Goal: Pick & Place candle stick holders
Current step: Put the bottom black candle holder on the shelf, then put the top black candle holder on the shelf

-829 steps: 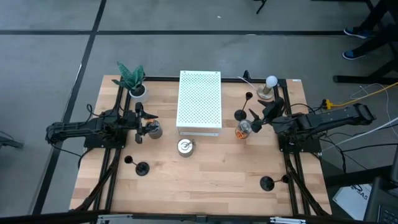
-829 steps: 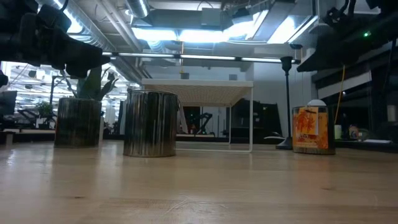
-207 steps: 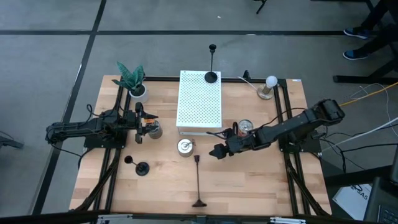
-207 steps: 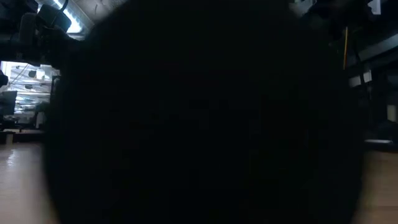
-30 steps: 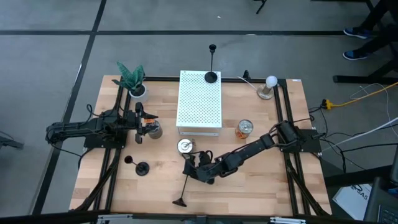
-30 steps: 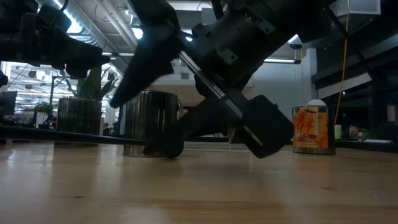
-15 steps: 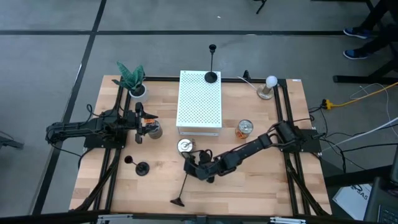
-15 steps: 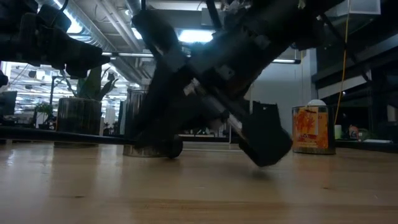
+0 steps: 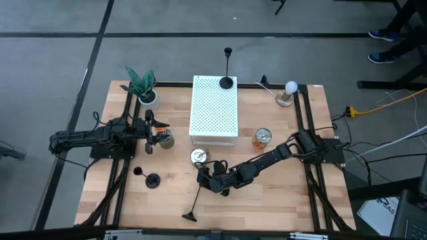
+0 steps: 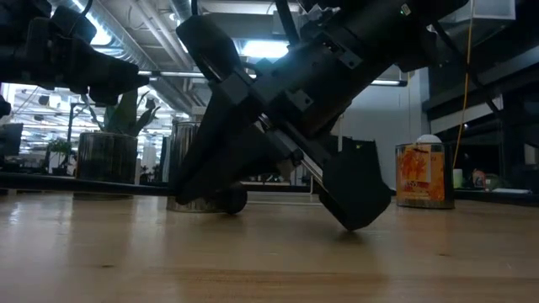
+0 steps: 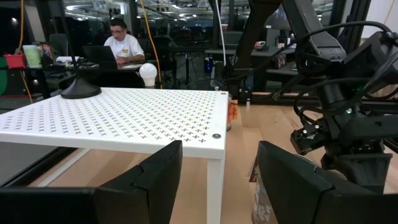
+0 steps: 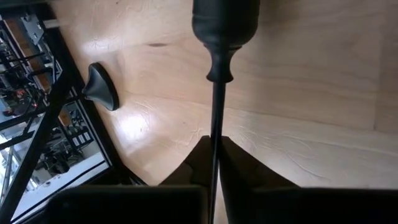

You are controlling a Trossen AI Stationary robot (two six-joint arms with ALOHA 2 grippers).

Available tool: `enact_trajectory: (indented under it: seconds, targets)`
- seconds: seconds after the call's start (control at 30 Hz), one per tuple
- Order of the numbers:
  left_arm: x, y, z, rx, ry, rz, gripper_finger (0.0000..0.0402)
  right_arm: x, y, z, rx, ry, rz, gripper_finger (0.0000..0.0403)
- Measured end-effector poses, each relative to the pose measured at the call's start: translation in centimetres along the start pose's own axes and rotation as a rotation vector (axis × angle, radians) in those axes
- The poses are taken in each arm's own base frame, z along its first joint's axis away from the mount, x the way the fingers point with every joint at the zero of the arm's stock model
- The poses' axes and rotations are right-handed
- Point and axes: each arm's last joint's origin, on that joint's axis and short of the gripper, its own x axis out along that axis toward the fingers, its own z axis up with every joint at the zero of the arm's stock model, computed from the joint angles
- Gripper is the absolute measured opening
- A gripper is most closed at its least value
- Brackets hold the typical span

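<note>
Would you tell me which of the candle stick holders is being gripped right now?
The candle stick holder near the table's front edge: the right gripper is shut on its stem. One stands on the white rack, another at front left.

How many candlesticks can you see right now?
3: one on the white rack, one front-left on the table, one held by the right end effector. Others may be hidden.

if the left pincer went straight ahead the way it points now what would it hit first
Most likely the white perforated stand. The left pincer is open and points across the table toward it. In the high view a silver tin sits close beside it, possibly grazed first; depth is unclear.
</note>
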Motion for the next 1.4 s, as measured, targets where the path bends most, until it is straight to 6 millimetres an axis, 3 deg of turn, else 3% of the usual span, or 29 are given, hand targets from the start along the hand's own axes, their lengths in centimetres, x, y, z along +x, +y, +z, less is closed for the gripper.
enact_trajectory:
  seconds: [0.4, 0.6, 1.0, 1.4]
  targets:
    - [0.0, 0.0, 0.0, 0.0, 0.0, 0.0, 0.0208, -0.2, -0.2, -1.1, -0.107, 0.011, 0.063, 0.0002]
    - [0.0, 0.0, 0.0, 0.0, 0.0, 0.0, 0.0207, -0.7, -0.3, -2.4, -0.144, -0.076, 0.128, 0.0001]
    - [0.0, 0.0, 0.0, 0.0, 0.0, 0.0, 0.0207, -4.9, 0.5, -5.4, -0.328, -0.266, 0.263, 0.0001]
    - [0.0, 0.0, 0.0, 0.0, 0.0, 0.0, 0.0207, -7.1, 1.6, -5.5, -0.533, -0.346, 0.246, 0.0001]
